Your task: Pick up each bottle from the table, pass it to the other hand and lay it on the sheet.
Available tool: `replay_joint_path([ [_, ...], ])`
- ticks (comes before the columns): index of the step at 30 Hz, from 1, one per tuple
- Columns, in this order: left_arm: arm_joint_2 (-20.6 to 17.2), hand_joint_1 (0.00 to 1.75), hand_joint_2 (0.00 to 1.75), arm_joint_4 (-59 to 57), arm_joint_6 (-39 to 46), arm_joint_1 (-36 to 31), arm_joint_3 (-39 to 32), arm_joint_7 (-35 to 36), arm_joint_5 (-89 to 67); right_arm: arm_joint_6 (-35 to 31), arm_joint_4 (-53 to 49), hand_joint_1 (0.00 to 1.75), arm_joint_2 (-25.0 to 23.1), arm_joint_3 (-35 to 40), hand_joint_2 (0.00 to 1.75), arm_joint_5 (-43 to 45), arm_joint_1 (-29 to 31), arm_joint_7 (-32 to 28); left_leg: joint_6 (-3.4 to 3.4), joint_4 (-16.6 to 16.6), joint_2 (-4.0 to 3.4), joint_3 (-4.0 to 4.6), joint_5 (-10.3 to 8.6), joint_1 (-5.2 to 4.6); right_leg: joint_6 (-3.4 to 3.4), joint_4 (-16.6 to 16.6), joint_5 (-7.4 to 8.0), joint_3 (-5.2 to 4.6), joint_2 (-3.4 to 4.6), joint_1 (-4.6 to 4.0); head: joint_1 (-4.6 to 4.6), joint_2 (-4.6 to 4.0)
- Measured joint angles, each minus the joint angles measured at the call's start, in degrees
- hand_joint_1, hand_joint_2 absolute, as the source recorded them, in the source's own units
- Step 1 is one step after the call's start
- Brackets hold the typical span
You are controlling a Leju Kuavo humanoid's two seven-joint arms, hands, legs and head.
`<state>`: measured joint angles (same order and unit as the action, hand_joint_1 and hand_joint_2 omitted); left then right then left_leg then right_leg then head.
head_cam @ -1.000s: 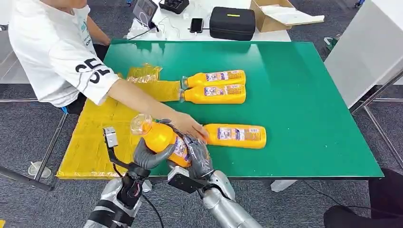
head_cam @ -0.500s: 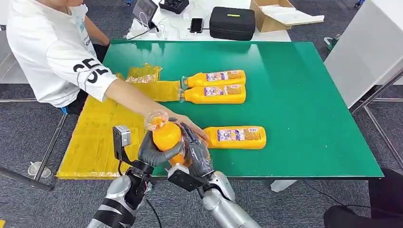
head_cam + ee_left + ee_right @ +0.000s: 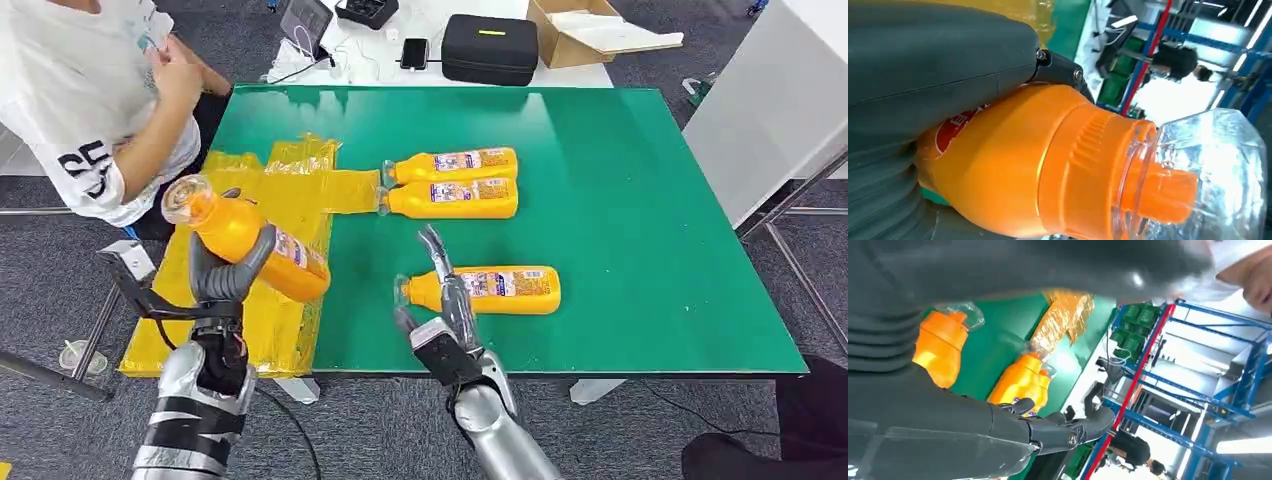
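Green table [image 3: 620, 180] is filling most of the head view, with a crinkled yellow sheet [image 3: 215, 300] lying over its near left corner and hanging slightly past the near edge. Wide bare green is lying open beyond the bottles toward the far and right-hand edges. A person in a white shirt [image 3: 70, 90] is sitting at the table's far left corner, arm drawn back off the sheet. The left hand [image 3: 225, 275] is gripping an orange bottle [image 3: 250, 245] above the sheet, tilted, cap toward the person; the left wrist view is adding the bottle's ribbed orange shoulder and clear cap [image 3: 1208, 165] up close. The right hand [image 3: 445, 295] is hovering empty, fingers spread, beside the neck of a single bottle [image 3: 490, 288] lying near the table's near edge. A pair of bottles [image 3: 450, 182] is lying side by side at the sheet's far inner corner.
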<state>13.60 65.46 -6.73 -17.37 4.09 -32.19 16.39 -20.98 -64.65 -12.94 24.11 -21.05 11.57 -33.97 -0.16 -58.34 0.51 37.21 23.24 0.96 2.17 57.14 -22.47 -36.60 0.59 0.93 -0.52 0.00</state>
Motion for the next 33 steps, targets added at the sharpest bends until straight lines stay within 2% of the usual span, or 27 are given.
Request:
replay_joint_path([
  [4,-0.04,1.75,1.75,0.81,0.10,-0.08,-0.79,0.02,-0.09,0.00,-0.57,0.00,0.09,-0.22,0.00,0.09,-0.33,-0.13,0.00,0.00,0.00,0.01,0.00,0.00,0.00,0.00,0.00,0.00,0.00,0.00,-0.02,0.00],
  [6,-0.13,1.75,1.75,1.05,4.34,-0.28,-0.83,-2.30,-3.97,-0.31,-0.81,0.00,0.09,-0.35,0.00,0.39,-0.42,-1.18,0.00,0.00,0.00,0.00,0.00,0.00,0.00,0.00,0.00,-0.01,0.00,-0.01,-0.02,0.00],
  [9,-1.36,1.75,1.75,0.54,20.13,-2.30,-0.79,-4.94,-22.94,-2.41,-2.91,0.00,0.09,-0.70,0.00,1.51,-0.99,-3.96,-0.01,0.00,0.00,-0.01,0.00,0.01,0.00,0.00,0.01,-0.03,0.00,-0.01,-0.04,0.00],
  [12,-3.72,1.75,1.75,-6.00,31.59,-7.43,0.59,-3.01,-45.60,-3.74,-7.26,0.00,0.09,-0.92,0.00,2.69,-1.31,-5.14,-0.02,0.00,0.12,0.00,-0.12,0.02,-0.01,0.00,0.00,0.01,-0.13,-0.02,-0.02,0.00],
  [15,-5.57,1.75,1.75,-15.60,36.02,-12.28,3.94,-0.46,-61.44,-2.99,-9.27,0.00,0.09,-0.90,0.00,3.28,-0.72,-4.72,-0.01,0.00,0.08,0.00,-0.16,0.01,0.01,0.01,0.04,0.06,-0.11,-0.01,-0.02,0.00],
  [19,-7.39,1.75,1.75,-26.17,34.22,-16.80,9.27,2.14,-72.00,-1.40,-9.42,0.00,0.09,-0.59,0.00,3.34,-0.18,-4.66,0.00,0.00,0.01,-0.02,-0.17,-0.06,0.04,0.02,0.10,0.04,-0.09,0.04,-0.02,0.00],
  [20,-7.69,1.75,1.75,-28.38,32.85,-17.64,10.32,2.34,-72.41,-1.05,-9.40,0.00,0.09,-0.41,1.75,3.34,-0.12,-4.66,0.00,0.00,0.01,-0.02,-0.17,-0.06,0.04,0.02,0.10,0.03,-0.09,0.04,0.00,0.00],
  [33,-9.99,1.75,1.75,-38.78,20.08,-20.86,12.63,1.49,-71.28,0.92,-8.11,0.00,-0.09,1.18,1.75,3.41,1.12,-4.72,0.00,0.00,0.03,0.06,-0.16,-0.02,0.03,0.03,0.06,-0.01,-0.09,0.01,0.00,0.00],
])
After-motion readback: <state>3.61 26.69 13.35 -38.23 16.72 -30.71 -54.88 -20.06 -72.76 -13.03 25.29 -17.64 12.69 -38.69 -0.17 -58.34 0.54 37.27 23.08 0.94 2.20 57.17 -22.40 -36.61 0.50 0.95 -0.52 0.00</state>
